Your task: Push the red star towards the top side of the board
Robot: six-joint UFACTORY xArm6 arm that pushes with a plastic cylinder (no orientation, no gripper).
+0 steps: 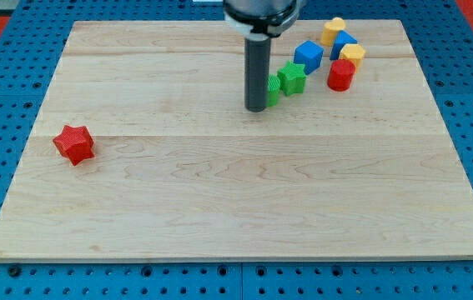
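The arm carries a plain rod with no fingers, so nothing is held. My tip [257, 108] rests on the desk [236, 200] near the view's top centre. The rod partly hides a green block [273, 90]; its shape cannot be determined. A green star [292, 78], blue cube [308, 56], red block [341, 75], two yellow blocks [333, 30] [353, 55] and a half-hidden blue block [344, 43] cluster to the tip's right. The red star [73, 143] lies well apart, at the view's left.

star [73, 143] alone at board's [219, 208] left, block cluster [328, 58] top right, my tip [257, 108] beside cluster's left
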